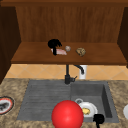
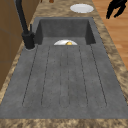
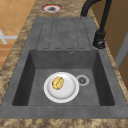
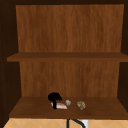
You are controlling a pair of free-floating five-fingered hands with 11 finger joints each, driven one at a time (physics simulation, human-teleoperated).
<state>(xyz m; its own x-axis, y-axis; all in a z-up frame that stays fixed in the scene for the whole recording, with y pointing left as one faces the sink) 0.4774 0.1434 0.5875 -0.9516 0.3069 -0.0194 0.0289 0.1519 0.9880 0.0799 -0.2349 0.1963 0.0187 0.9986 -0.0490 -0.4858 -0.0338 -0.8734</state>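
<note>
Front view, cabinet: an open brown wooden wall cabinet; its lowest shelf [image 1: 100, 58] carries a pink item [image 1: 61, 52], a small grey lump [image 1: 67, 48] and a brown knobbly lump [image 1: 80, 51], set in a row, each a little apart.
Front view, left hand: the left hand [image 1: 54, 44] is at the pink item's left end, fingers curled down onto it; whether they actually pinch it I cannot tell.
Front view, right hand: the right hand [image 1: 99, 119] hangs low at the sink's front edge, near the white plate [image 1: 93, 108]; its finger pose cannot be made out.
Front view, sink: a dark grey sink [image 1: 45, 95] with a ribbed drainboard at the left and a basin at the right, a black faucet [image 1: 68, 75] behind, a red ball [image 1: 67, 115] in front.
Front view, room: speckled stone counter [image 1: 15, 86], tan tiled wall.
Left side view: a hand [image 2: 115, 7] floats above the wooden floor [image 2: 117, 37], beyond the counter edge; a white dish [image 2: 81, 8] lies on the far counter.
Right side view: the white plate in the basin holds a yellow piece [image 3: 57, 83], the drain [image 3: 82, 80] just beside it; a red-rimmed plate [image 3: 51, 8] sits past the drainboard.
Upper view: the left hand by the pink item on the lowest shelf; a bare shelf [image 4: 75, 57] above.
</note>
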